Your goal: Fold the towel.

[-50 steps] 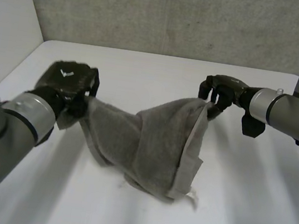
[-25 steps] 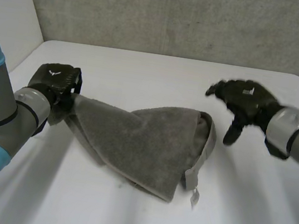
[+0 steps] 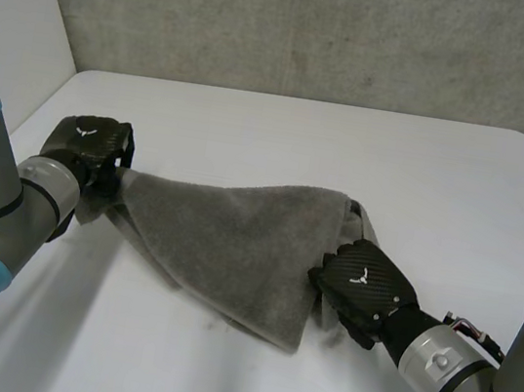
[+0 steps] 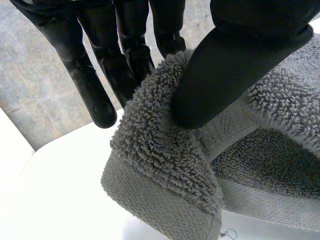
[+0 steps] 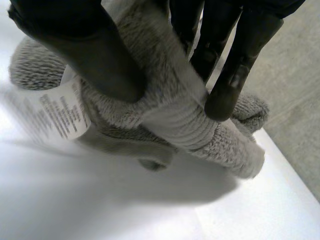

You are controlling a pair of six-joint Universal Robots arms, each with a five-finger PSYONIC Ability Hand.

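Nearest, at the lower right of the head view, the right hand (image 3: 364,288) was clamped on the near right edge of the towel (image 3: 226,240). Its own wrist view showed thumb and fingers pinching a rolled length of hem between them, with a white care label (image 5: 55,117) hanging just beside the thumb.

The towel lay in the middle of the frame on the white table (image 3: 282,130). It was a grey, rumpled, roughly triangular heap, doubled over on itself and drawn out toward the left.

Further off, at the middle left, the left hand (image 3: 87,145) gripped the opposite corner. Its wrist view showed the thumb pressed onto a thick folded corner against the fingers behind it. Beyond both hands the table ran on to a grey concrete wall (image 3: 317,27) across the top of the frame.

The cloth looked like thick looped terry: soft, limp and light. It would likely sag between the hands and keep no crease unless laid flat. The pile should give good purchase, so slipping seemed unlikely. The flatter woven hem band at the corners looked the firmest place to hold. With the layers bunched, catching two plies at once seemed the main hazard.
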